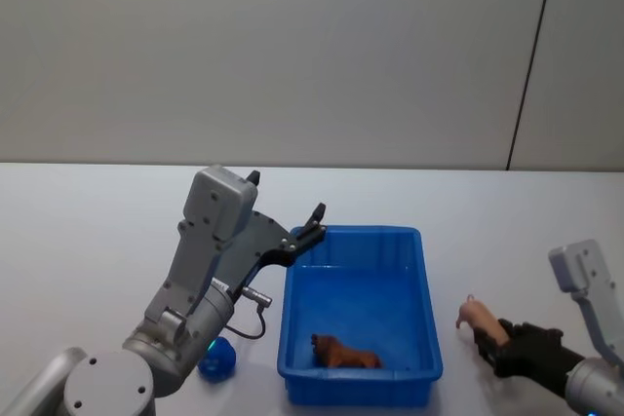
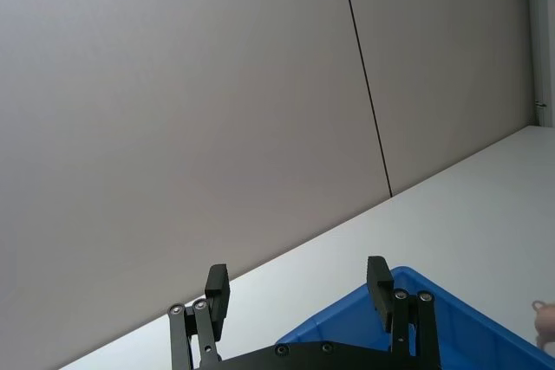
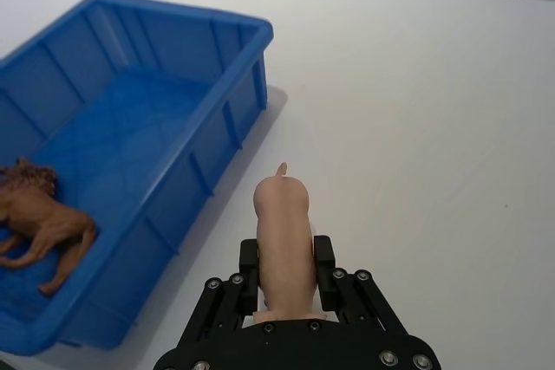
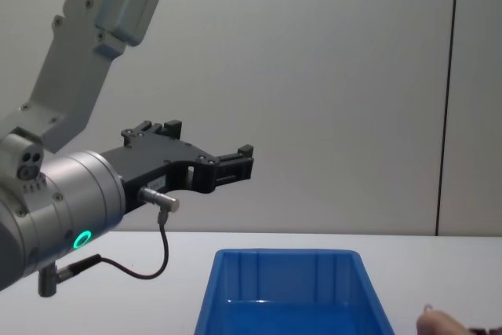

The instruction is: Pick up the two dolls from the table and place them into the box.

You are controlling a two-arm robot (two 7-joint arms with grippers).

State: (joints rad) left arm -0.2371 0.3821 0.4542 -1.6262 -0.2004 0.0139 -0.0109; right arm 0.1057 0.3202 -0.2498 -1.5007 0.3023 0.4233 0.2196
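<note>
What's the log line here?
left gripper: open, raised near box | right gripper: shut on pink doll, beside box | blue doll: on table

The box (image 1: 356,241) is standing open-topped; a brown lion figure (image 1: 343,353) is taking up its near floor, leaving the far floor bare. The left hand (image 1: 286,195) is hanging open over the box's far left corner, crowding that side. Bare bench (image 1: 507,231) is separating the right wall from the right hand (image 1: 487,336) gripping the pink doll (image 1: 473,316).

One box (image 1: 361,232) — pink doll (image 1: 478,317), blue doll (image 1: 216,358), brown lion (image 1: 343,354) — one each.
</note>
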